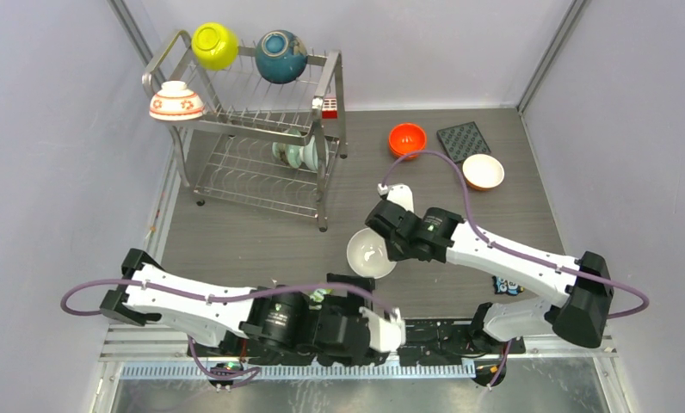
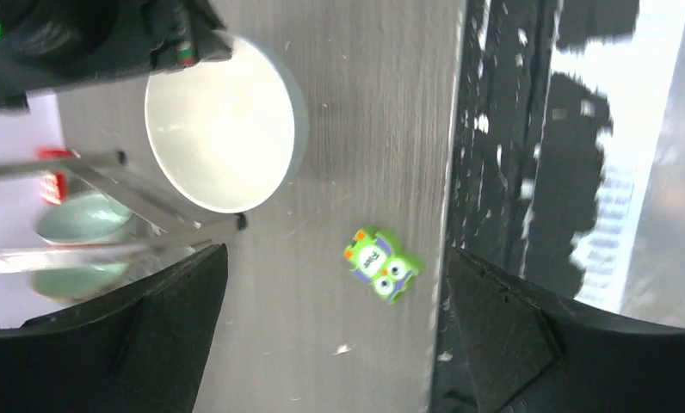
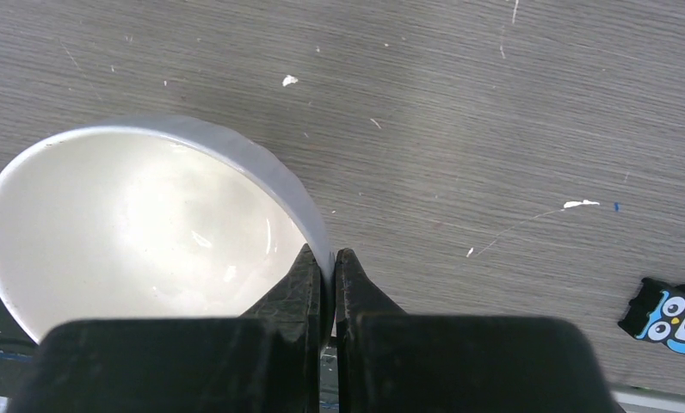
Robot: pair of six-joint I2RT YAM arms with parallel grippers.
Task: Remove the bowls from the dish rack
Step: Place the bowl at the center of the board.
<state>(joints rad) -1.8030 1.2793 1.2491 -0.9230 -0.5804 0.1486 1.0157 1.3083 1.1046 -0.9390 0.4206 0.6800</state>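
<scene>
The steel wire dish rack (image 1: 326, 82) stands at the back left. On its top tier are a yellow-green bowl (image 1: 214, 45), a teal bowl (image 1: 280, 56) and a white bowl with red flowers (image 1: 176, 101). A pale green bowl (image 1: 292, 155) sits on the lower tier. An orange bowl (image 1: 407, 139) and an orange-and-white bowl (image 1: 483, 171) rest on the table at the right. My right gripper (image 3: 333, 254) is shut on the rim of a plain white bowl (image 3: 141, 224) at mid-table. My left gripper (image 2: 336, 258) hangs open over bare table near the front edge, holding nothing.
A dark square mat (image 1: 464, 140) lies behind the orange-and-white bowl. A green owl sticker (image 2: 382, 267) and a blue owl sticker (image 3: 673, 316) lie flat on the table. A red-white block (image 1: 329, 107) is clipped to the rack. The table's front edge (image 2: 449, 172) borders a black rail.
</scene>
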